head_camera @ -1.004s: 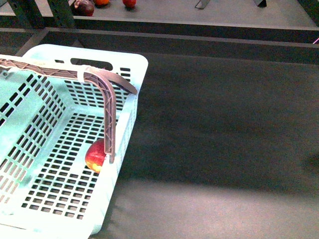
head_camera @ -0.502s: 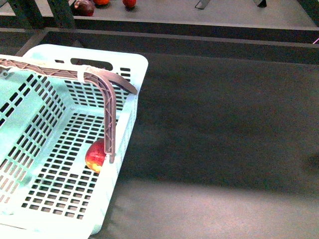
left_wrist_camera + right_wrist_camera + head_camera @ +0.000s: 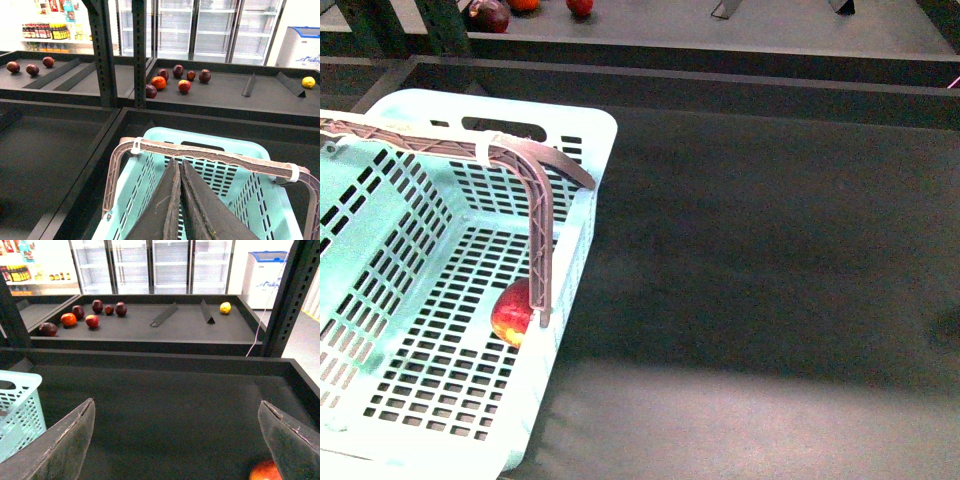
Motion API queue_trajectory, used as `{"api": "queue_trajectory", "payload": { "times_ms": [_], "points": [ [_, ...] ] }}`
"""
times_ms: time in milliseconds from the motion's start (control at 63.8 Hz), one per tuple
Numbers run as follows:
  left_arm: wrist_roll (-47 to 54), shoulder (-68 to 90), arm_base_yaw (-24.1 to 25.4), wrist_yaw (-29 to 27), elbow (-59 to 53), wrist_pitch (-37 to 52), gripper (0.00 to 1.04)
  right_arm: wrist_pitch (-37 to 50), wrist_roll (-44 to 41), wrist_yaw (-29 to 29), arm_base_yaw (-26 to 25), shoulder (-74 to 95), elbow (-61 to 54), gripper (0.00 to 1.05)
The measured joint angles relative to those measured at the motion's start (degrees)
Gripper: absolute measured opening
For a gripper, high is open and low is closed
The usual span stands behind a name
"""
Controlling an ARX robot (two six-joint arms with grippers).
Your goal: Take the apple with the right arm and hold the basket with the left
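Observation:
A light blue slotted basket with a brown handle stands at the left of the dark bin. A red apple with a yellowish patch lies inside it by the right wall. No gripper shows in the front view. In the left wrist view my left gripper is shut, its tips at the handle above the basket. My right gripper is open and empty over the dark bin floor. A red-orange round fruit shows partly beside one of its fingers.
The dark bin floor stretches right of the basket, with a raised rim behind it. A shelf behind holds several maroon, red and orange fruits, a yellow fruit and slanted dividers. Steel posts stand by the shelf.

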Motion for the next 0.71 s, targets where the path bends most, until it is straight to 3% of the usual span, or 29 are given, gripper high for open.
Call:
{"api": "queue_trajectory", "payload": {
  "times_ms": [267, 706],
  "points": [
    [0.0, 0.0, 0.0, 0.0, 0.0, 0.0, 0.07, 0.0, 0.0, 0.0, 0.0, 0.0, 0.0, 0.96],
    [0.0, 0.0, 0.0, 0.0, 0.0, 0.0, 0.94, 0.0, 0.0, 0.0, 0.0, 0.0, 0.0, 0.96]
  ]
}}
